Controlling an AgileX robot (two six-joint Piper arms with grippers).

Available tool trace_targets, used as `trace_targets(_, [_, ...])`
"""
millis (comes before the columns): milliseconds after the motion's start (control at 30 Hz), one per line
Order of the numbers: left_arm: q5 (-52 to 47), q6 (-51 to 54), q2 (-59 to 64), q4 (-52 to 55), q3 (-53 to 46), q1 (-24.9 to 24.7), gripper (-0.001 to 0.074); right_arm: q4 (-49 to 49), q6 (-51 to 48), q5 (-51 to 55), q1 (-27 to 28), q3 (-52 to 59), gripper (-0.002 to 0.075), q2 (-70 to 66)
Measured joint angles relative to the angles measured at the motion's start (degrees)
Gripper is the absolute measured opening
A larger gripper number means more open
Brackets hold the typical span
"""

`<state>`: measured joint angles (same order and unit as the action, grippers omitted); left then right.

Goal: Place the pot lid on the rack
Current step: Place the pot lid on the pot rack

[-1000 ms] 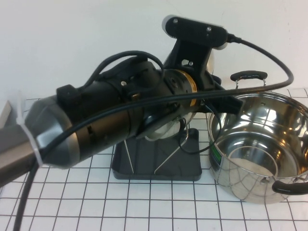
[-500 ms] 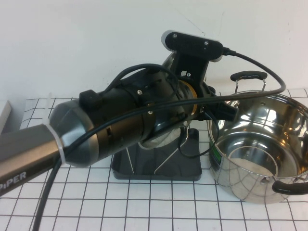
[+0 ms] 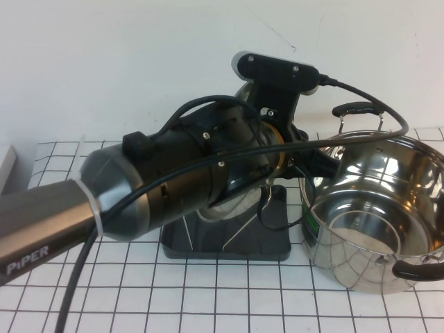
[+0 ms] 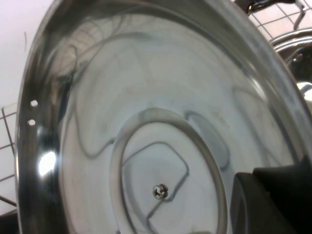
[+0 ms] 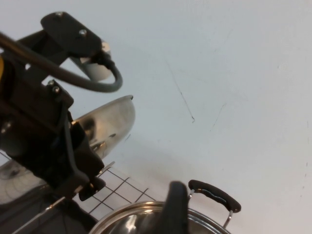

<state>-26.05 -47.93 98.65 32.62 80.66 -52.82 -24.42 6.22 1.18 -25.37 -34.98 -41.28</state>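
Note:
The pot lid [image 4: 146, 112] is gripped by my left gripper [image 5: 83, 168] and held on edge, tilted, just above the rack [image 3: 208, 244]. Its shiny underside with a centre screw fills the left wrist view. In the high view my left arm hides most of it; only a sliver [image 3: 223, 205] shows among the rack's wire loops [image 3: 243, 223]. I cannot tell whether the lid touches the wires. The knob is hidden. My right gripper [image 5: 176, 209] is by the pot's rim, out of the high view.
The deep steel pot [image 3: 378, 208] with black loop handles [image 3: 357, 109] stands right of the rack, close to it. A white wall runs behind the gridded table [image 3: 208, 298]. A pale object [image 3: 5, 166] sits at the far left edge.
My left arm has reached further in and its wrist has dropped a little, bringing the lid lower over the rack. The pot and the rack have not moved.

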Motion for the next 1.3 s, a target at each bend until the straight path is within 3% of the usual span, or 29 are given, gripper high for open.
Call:
trace_targets(400, [-1.4, -0.27, 2.58, -0.61, 0.13, 0.12, 0.0118, 0.0, -0.1, 0.44, 0.0, 0.0, 0.0643, 0.0])
trace_targets(633, [-4.97, -0.27, 2.58, -1.41, 0.37, 0.21, 0.0435, 0.0, -0.1, 0.58, 0.0, 0.0, 0.0643, 0.0])
trace_targets(733, [-7.61, -0.27, 2.58, -1.62, 0.37, 0.24, 0.0496, 0.0, -0.1, 0.58, 0.0, 0.0, 0.0643, 0.0])
trace_targets(1300, [-15.6, 1.67, -5.97, -1.63, 0.37, 0.34, 0.0515, 0.0, 0.12, 0.6, 0.0, 0.0, 0.0643, 0.0])
